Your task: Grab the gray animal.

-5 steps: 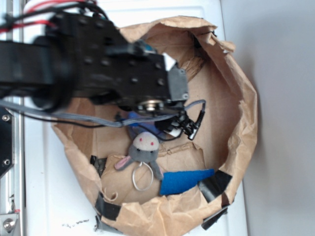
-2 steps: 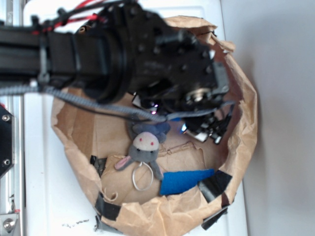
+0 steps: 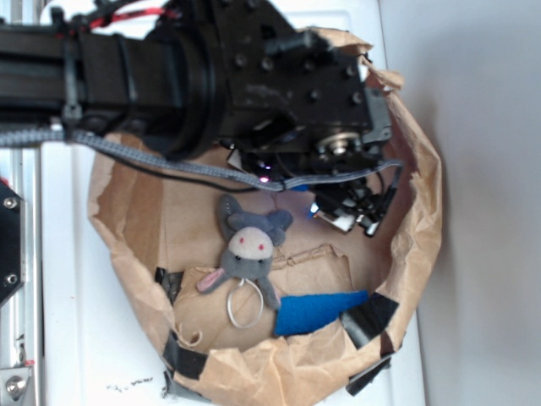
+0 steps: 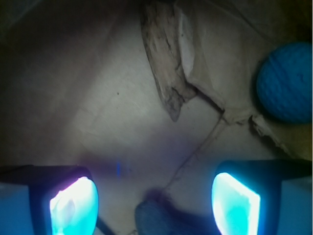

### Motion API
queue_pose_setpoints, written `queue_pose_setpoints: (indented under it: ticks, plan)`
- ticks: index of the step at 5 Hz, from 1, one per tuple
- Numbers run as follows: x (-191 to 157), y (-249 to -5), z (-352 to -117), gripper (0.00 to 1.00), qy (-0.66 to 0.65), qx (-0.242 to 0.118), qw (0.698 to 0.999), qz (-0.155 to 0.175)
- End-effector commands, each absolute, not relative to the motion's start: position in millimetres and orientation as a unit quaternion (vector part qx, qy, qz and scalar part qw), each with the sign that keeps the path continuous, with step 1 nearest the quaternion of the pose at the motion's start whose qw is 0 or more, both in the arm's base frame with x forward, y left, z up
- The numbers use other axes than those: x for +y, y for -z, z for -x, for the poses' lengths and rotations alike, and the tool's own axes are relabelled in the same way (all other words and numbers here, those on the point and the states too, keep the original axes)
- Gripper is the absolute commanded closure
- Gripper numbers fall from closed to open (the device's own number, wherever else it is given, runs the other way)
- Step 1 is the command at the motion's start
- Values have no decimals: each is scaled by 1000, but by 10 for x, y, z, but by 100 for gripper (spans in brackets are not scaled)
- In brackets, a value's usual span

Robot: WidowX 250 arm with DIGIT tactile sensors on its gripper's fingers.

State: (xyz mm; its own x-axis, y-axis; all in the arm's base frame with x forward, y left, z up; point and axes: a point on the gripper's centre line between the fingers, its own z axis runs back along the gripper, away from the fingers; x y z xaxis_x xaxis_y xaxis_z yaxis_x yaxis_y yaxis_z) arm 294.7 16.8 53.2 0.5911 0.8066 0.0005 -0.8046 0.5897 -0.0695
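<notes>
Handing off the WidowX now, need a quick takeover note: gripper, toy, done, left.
Gripper: open, empty, low inside the paper bag, to the right of and above the toy in the exterior view.
Gray animal: lies on the bag floor, keyring attached, not gripped. In the wrist view only a gray bit of it shows at the bottom edge between the fingers.
Also in the bag: blue wedge, teal ball.
Done: arm is inside the bag.
Left: centre over the toy, close, lift.

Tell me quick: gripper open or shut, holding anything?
Gripper: open, empty; a gray bit of the gray animal shows between its fingers.
</notes>
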Motion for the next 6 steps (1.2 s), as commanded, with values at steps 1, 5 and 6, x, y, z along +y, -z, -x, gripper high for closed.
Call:
queue_pose_setpoints:
  ticks: [1,5,6]
  plan:
    - [192,-776,-2770,0,-439,-42,896,48]
    - [-186,-768,-2687,0,-448,-52,892,33]
    - [-149,-758,-2681,0,-448,-50,892,37]
